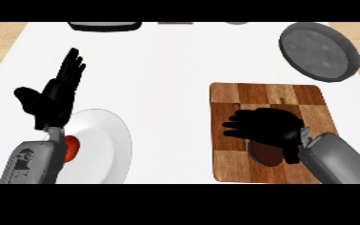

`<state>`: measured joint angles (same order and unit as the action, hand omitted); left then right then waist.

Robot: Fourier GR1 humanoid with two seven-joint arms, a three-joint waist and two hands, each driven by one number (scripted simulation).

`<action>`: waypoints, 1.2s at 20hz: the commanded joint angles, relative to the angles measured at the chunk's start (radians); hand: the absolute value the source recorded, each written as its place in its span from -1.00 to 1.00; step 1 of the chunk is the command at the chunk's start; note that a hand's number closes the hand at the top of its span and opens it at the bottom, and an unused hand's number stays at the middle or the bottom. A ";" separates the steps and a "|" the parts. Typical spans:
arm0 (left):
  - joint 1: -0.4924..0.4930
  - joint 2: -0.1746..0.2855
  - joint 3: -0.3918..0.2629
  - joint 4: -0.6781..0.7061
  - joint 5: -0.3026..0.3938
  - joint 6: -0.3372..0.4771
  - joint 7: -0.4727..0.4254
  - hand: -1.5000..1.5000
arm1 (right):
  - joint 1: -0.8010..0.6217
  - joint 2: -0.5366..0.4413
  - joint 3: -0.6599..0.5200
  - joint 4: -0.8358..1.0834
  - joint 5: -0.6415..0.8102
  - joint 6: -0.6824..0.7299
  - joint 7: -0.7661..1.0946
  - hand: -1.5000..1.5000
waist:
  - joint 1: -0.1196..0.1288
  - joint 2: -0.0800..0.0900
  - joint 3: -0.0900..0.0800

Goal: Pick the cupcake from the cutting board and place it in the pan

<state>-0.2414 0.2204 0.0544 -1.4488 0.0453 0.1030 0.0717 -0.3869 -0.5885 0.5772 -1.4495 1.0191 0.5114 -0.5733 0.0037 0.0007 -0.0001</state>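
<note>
Right hand point(271, 126) hovers over the cutting board point(267, 93) at lower right, fingers spread, nothing clamped. I see the cupcake point(265, 153) just under its palm, toward the frame's bottom. The pan point(316, 52) sits upper right, nearer this hand than the open left hand point(53, 97).

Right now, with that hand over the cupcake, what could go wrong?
1. The right hand hides most of the cupcake, and its fingers point past it to the left. A grasp from here might catch it off-centre and tip it over.
2. The pan sits beyond the far right corner of the board. The cupcake could land on the pan's rim instead of inside it.
</note>
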 commanded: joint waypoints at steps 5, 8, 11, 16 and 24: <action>0.033 0.013 0.021 -0.045 0.014 -0.031 0.024 0.00 | -0.017 0.019 0.048 -0.019 0.040 0.012 -0.137 1.00 | 0.001 -0.001 0.000; 0.014 -0.005 0.029 0.018 0.007 -0.036 -0.046 0.00 | -0.047 0.044 0.028 0.092 0.071 -0.057 -0.188 1.00 | 0.002 0.002 0.000; 0.034 -0.027 0.024 0.029 -0.013 -0.022 -0.066 0.00 | 0.023 0.027 0.015 0.044 0.096 -0.066 -0.180 1.00 | -0.004 0.000 0.000; 0.059 -0.014 0.023 -0.026 -0.018 -0.037 -0.027 0.00 | 0.053 0.041 -0.072 0.027 0.043 -0.108 -0.192 1.00 | -0.003 -0.001 0.000; 0.023 -0.006 0.040 -0.032 -0.018 -0.002 0.022 0.00 | 0.057 0.364 -0.414 0.065 -0.002 -0.137 0.598 1.00 | -0.054 -0.013 -0.001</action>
<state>-0.2151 0.2222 0.0963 -1.4814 0.0353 0.0867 0.0900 -0.3239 -0.3524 0.2879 -1.3727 1.0230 0.4322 -0.2314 -0.0352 -0.0092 -0.0040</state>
